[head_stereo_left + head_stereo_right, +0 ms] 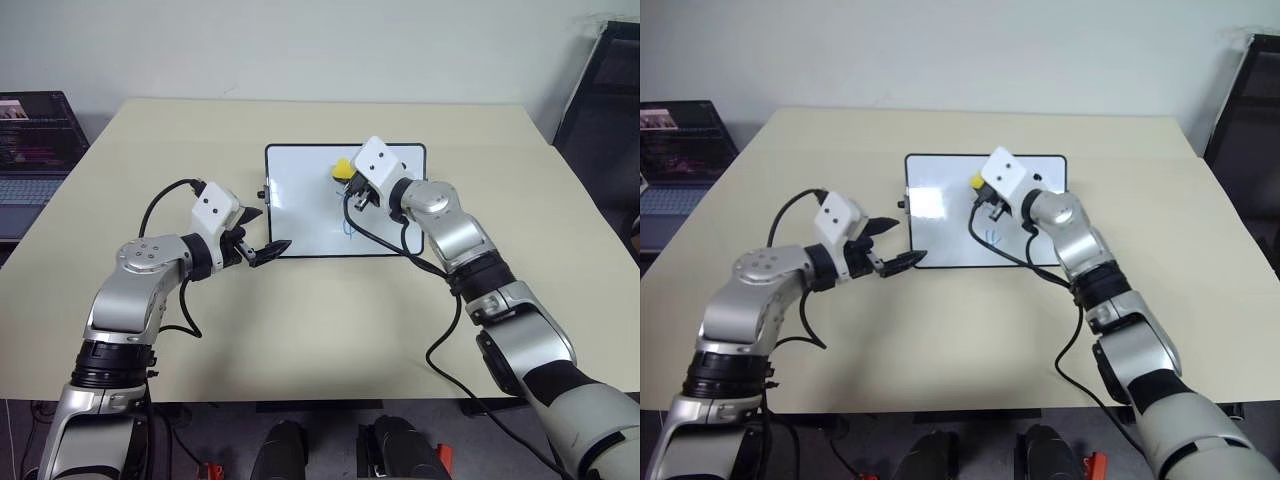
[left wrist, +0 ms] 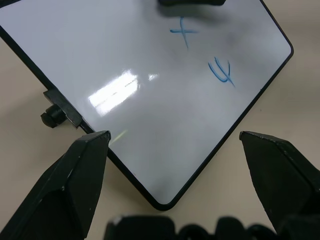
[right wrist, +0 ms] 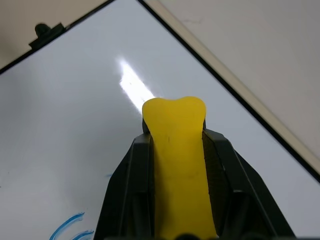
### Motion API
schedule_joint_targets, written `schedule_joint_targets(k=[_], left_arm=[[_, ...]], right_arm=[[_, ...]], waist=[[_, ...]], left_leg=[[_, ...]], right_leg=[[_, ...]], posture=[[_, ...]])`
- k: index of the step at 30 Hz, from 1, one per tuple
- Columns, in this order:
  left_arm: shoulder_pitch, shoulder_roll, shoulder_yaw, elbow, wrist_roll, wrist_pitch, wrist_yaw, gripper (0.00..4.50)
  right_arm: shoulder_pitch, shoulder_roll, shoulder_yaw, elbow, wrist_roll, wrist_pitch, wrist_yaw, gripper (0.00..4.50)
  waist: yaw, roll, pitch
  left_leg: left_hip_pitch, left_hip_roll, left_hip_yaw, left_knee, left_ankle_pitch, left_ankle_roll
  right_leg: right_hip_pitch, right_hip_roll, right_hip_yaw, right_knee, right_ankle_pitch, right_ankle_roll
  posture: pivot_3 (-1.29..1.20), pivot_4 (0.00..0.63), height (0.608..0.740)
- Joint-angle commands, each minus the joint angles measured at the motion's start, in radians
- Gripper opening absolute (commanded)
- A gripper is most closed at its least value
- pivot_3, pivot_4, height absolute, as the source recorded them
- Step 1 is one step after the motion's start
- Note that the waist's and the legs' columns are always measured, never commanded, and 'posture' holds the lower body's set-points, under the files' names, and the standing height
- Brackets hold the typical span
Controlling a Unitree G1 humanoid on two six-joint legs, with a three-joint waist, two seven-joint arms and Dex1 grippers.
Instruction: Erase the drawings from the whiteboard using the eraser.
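**Eraser clamped over the whiteboard, marks in place**

Centre of the beige table (image 1: 300, 340): the whiteboard (image 1: 300, 200), lying flat, black-framed, long sides running left to right, a small black knob (image 2: 52, 117) on its left short side.

Above the board's far-right part: the right gripper (image 3: 175, 150), clamped tight on the eraser (image 3: 177, 165). Yellow block squeezed between the two black fingers (image 3: 125, 190), its free end bulging out past the fingertips. Whether touching the board or hovering just above it: cannot tell.

On the board, near of the eraser and right of centre: the drawings (image 2: 202, 50) in thin blue marker. Two figures plain in the left wrist view, a cross-like one and a "4"-like one nearer the board's near edge. Part of the same two figures at the edge of the right wrist view, just beside the gripper.

At the board's near-left corner: the left gripper (image 1: 258, 238), jaws spread wide, holding nothing. One fingertip (image 2: 95, 145) over the left edge by the knob, the other past the near edge above the table, the rounded corner between them. Contact with the frame: none.

Far left, off the table: a laptop (image 1: 35, 135) with a lit screen.
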Motion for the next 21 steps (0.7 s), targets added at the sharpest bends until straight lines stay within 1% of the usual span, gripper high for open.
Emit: schedule_joint_targets(k=[1, 4, 7, 9, 10, 15, 17, 19, 21], left_arm=[[0.018, 0.013, 0.005, -0.030, 0.005, -0.045, -0.018, 4.50], [0.031, 0.013, 0.011, -0.019, 0.008, -0.065, -0.025, 4.50], [0.044, 0.009, 0.014, 0.000, 0.012, -0.091, -0.030, 4.50], [0.050, 0.006, 0.014, 0.008, 0.013, -0.104, -0.032, 4.50], [0.051, 0.005, 0.013, 0.012, 0.014, -0.110, -0.032, 4.50], [0.051, -0.005, 0.003, 0.024, 0.016, -0.123, -0.033, 4.50], [0.049, -0.009, 0.001, 0.025, 0.017, -0.124, -0.033, 4.50], [0.047, -0.012, -0.001, 0.025, 0.018, -0.123, -0.033, 4.50], [0.047, -0.015, -0.002, 0.020, 0.018, -0.119, -0.032, 4.50]], right_arm=[[-0.048, 0.011, 0.015, 0.075, -0.041, -0.060, 0.007, 0.99], [-0.037, 0.006, 0.041, 0.100, -0.071, -0.046, 0.054, 0.99], [-0.006, -0.023, 0.084, 0.074, -0.108, -0.030, 0.134, 0.99], [0.001, -0.035, 0.098, 0.060, -0.125, -0.031, 0.155, 0.99], [-0.001, -0.036, 0.097, 0.058, -0.128, -0.034, 0.150, 0.99], [-0.064, -0.015, 0.042, 0.114, -0.144, -0.098, -0.034, 0.99], [-0.084, -0.014, 0.032, 0.140, -0.145, -0.106, -0.074, 0.99], [-0.091, -0.015, 0.035, 0.161, -0.146, -0.108, -0.072, 0.99], [-0.078, -0.017, 0.045, 0.165, -0.147, -0.097, -0.025, 0.99]], waist=[[0.000, 0.000, 0.000], [0.000, 0.000, 0.000], [-0.001, 0.000, 0.000], [-0.001, 0.000, 0.000], [-0.001, 0.000, 0.000], [-0.001, 0.000, 0.000], [-0.001, 0.000, 0.000], [-0.001, 0.000, 0.000], [-0.001, 0.000, 0.000]], left_leg=[[0.000, 0.000, 0.000, 0.000, 0.000, 0.000], [0.001, 0.000, -0.001, 0.000, 0.000, 0.000], [0.002, 0.000, -0.001, 0.001, 0.000, 0.000], [0.005, 0.000, -0.001, 0.001, 0.000, 0.000], [0.007, 0.000, 0.000, 0.001, 0.000, 0.000], [0.009, 0.000, 0.001, 0.002, 0.001, 0.000], [0.009, 0.000, 0.001, 0.002, 0.001, 0.000], [0.009, 0.000, 0.001, 0.002, 0.001, 0.000], [0.008, 0.000, 0.001, 0.002, 0.001, 0.000]], right_leg=[[0.000, 0.000, 0.000, 0.000, 0.000, 0.000], [0.000, 0.000, 0.000, 0.001, 0.000, 0.000], [0.001, 0.000, 0.000, 0.004, 0.000, 0.000], [0.002, 0.000, 0.000, 0.006, 0.000, 0.000], [0.003, 0.000, 0.000, 0.007, 0.000, 0.000], [0.003, 0.001, 0.001, 0.010, 0.000, 0.000], [0.003, 0.001, 0.002, 0.010, 0.000, 0.000], [0.003, 0.000, 0.002, 0.010, 0.000, 0.000], [0.003, 0.000, 0.002, 0.010, 0.000, 0.000]], posture=[[0.00, 0.150, 0.740], [0.00, 0.150, 0.740], [0.00, 0.150, 0.740], [0.00, 0.150, 0.740], [0.00, 0.150, 0.740], [0.00, 0.150, 0.740], [0.00, 0.150, 0.740], [0.00, 0.150, 0.740], [0.00, 0.150, 0.740]])
